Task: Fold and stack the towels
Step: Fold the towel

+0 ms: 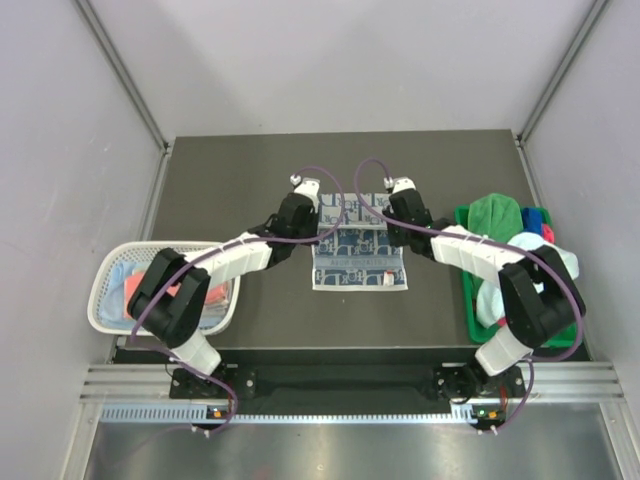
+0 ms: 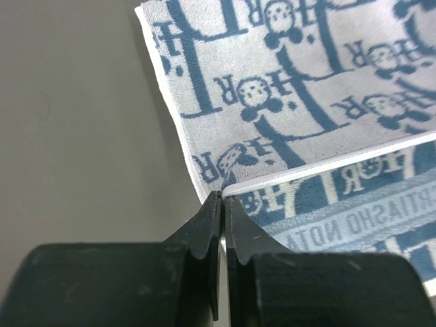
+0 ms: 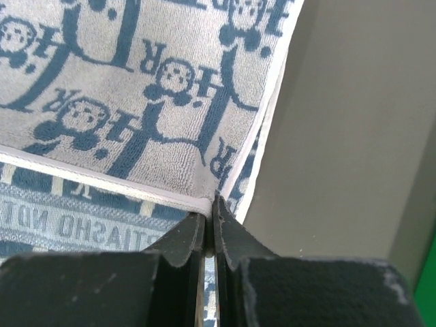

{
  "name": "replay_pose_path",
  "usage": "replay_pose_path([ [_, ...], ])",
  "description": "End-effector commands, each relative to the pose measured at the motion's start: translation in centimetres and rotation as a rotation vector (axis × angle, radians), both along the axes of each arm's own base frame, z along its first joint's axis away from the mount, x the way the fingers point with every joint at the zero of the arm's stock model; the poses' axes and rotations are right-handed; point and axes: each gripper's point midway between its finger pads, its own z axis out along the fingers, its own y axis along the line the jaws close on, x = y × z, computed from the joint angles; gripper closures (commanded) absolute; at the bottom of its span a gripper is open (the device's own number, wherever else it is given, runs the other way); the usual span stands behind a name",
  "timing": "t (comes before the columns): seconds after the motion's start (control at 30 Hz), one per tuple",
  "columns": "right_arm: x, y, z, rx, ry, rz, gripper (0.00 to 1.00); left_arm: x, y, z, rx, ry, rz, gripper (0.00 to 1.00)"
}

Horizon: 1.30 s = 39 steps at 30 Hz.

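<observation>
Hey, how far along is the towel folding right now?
Possibly done: a coral pink towel and others sit in the white mesh basket. In hand: the left gripper and right gripper each pinch a corner of the patterned towel, mid-fold. Left: the green towel and others heaped in the green bin.

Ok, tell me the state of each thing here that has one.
Patterned towel, on the table, partly folded, two corners pinched.
Left pincer, shut on patterned towel.
Right pincer, shut on patterned towel.
Basket towels, lying in the basket.
Bin towels, loose heap in the bin.
</observation>
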Motion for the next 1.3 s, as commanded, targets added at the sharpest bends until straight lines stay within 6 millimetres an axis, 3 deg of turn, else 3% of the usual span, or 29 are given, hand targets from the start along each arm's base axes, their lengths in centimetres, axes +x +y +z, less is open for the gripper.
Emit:
replay_pose_path([
  [0.0, 0.0, -1.1, 1.3, 0.030, -0.041, -0.070, 1.00, 0.6, 1.4, 2.3, -0.055, -0.068, 0.080, 1.00],
  [0.13, -0.5, -1.4, 1.4, 0.040, -0.037, -0.096, 0.99, -0.2, 0.9, 2.3, -0.091, -0.059, 0.052, 1.00],
  [0.37, -1.6, -2.3, 0.4, 0.029, -0.015, -0.123, 0.84, -1.4, 0.3, 1.9, -0.133, -0.042, 0.006, 0.96],
  [0.43, -1.9, -2.5, 0.2, 0.032, -0.014, -0.134, 0.80, -1.7, 0.1, 1.4, -0.142, -0.032, -0.007, 0.92],
  [0.5, -2.4, -2.8, -0.2, 0.029, -0.007, -0.143, 0.74, -2.1, -0.2, 1.1, -0.151, -0.020, -0.021, 0.82],
  [0.6, -3.0, -3.1, 0.0, 0.044, -0.006, -0.156, 0.69, -2.9, -0.9, 1.5, -0.183, -0.015, -0.060, 0.68],
  [0.7, -3.5, -3.2, 0.5, 0.067, -0.008, -0.172, 0.66, -3.7, -1.2, 1.9, -0.227, -0.011, -0.081, 0.62],
  [0.8, -4.0, -2.9, 0.5, 0.119, 0.005, -0.191, 0.64, -4.6, -1.9, 2.5, -0.274, 0.007, -0.114, 0.61],
  [0.97, -4.6, -2.1, -0.3, 0.184, 0.034, -0.201, 0.63, -5.4, -1.0, 3.0, -0.339, 0.048, -0.016, 0.60],
  [1.07, -4.6, -1.4, -1.1, 0.218, 0.057, -0.197, 0.63, -4.7, 2.1, 1.1, -0.290, 0.106, 0.230, 0.60],
  [1.1, -4.6, -1.1, -1.3, 0.231, 0.065, -0.194, 0.63, -5.3, 2.8, -0.3, -0.238, 0.166, 0.263, 0.59],
  [1.27, -3.7, -0.8, -1.9, 0.246, 0.072, -0.204, 0.64, -4.4, 2.8, -2.4, -0.226, 0.215, 0.272, 0.55],
])
